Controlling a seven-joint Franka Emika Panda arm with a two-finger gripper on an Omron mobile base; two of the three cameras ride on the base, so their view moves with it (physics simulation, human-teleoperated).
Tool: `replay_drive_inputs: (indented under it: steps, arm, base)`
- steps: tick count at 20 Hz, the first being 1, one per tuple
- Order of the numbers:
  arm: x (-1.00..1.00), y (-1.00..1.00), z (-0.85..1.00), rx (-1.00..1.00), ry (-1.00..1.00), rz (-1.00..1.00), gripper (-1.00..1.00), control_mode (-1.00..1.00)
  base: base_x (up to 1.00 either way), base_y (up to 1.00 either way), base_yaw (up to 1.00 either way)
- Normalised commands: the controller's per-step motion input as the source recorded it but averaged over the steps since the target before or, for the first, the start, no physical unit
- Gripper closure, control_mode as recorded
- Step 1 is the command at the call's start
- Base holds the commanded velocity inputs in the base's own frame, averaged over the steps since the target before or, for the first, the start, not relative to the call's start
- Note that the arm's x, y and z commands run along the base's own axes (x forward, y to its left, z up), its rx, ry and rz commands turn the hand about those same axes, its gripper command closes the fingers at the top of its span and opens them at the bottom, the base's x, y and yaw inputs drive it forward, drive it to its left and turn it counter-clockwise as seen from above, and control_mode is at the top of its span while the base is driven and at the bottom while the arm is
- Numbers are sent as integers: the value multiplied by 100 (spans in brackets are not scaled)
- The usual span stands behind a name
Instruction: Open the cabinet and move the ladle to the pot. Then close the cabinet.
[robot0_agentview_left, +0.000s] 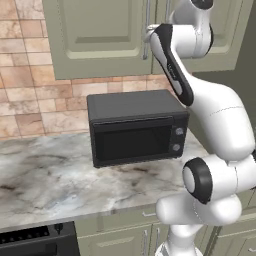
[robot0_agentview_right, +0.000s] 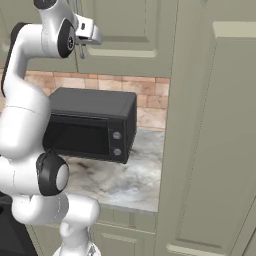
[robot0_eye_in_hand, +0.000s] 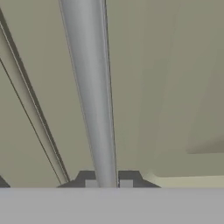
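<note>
Contact looks made: the end effector (robot0_eye_in_hand: 108, 183) has its two dark fingertips (robot0_eye_in_hand: 91, 183) on either side of the long silver bar handle (robot0_eye_in_hand: 92, 96) of the sage-green wall cabinet (robot0_agentview_left: 95, 35), apparently closed on it, above the black microwave (robot0_agentview_left: 135, 127) on the marbled bench (robot0_agentview_left: 50, 175). Pulling straight outward, following the door's arc, should avoid slipping.

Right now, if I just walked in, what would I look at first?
Probably the big white robot arm, reaching up to the green cabinet on the wall. Its pincer sits at a long silver handle, one tip on each side of the bar. Below it, a black microwave stands on the marble counter.
</note>
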Motion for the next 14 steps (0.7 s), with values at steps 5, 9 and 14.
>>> replay_drive_inputs:
  steps: [5, 9, 14]
  arm:
    - [-27, -23, -1, 1, 3, 5, 100, -100]
    - [-74, -48, 15, 1, 1, 6, 100, -100]
    - [-79, -60, 14, 0, -3, 6, 100, -100]
  base:
    - [0, 0, 0]
    - [0, 0, 0]
    - [0, 0, 0]
